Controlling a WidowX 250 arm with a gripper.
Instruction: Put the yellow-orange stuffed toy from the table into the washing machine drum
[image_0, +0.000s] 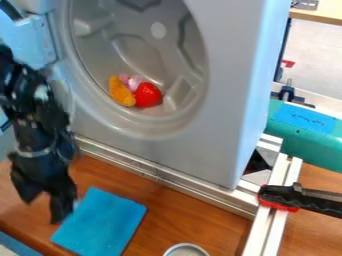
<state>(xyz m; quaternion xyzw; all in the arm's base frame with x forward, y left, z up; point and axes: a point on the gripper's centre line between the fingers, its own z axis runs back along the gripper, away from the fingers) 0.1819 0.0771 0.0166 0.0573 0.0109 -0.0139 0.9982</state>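
Gripper: at the left (43, 209), above the table (200, 220), its two fingers apart with nothing between them. The right-hand one in view hangs at the cloth's left edge — whether it touches, I cannot tell.
Cloth: blue, spread flat on the wood (100, 225), in front of the machine (224, 135) and outside it.
Drum: the machine's round opening is uncovered, and low in the drum (140, 55) sit three small things: an orange piece (121, 92) on the left, a red piece (147, 95) on the right, a pink piece (135, 81) just behind and between them.
Door: swung out to the left (30, 42), partly behind the arm.
Progress: as I judge it, the door is open and three pieces are in; the cloth is the one piece near the gripper that is out and not gripped.
Around: a metal rail (153, 172) along the machine's foot, a black-and-red clamp (294, 199) at the right, a green case (307, 135) behind it — and a round tin (186, 245) at the bottom edge.
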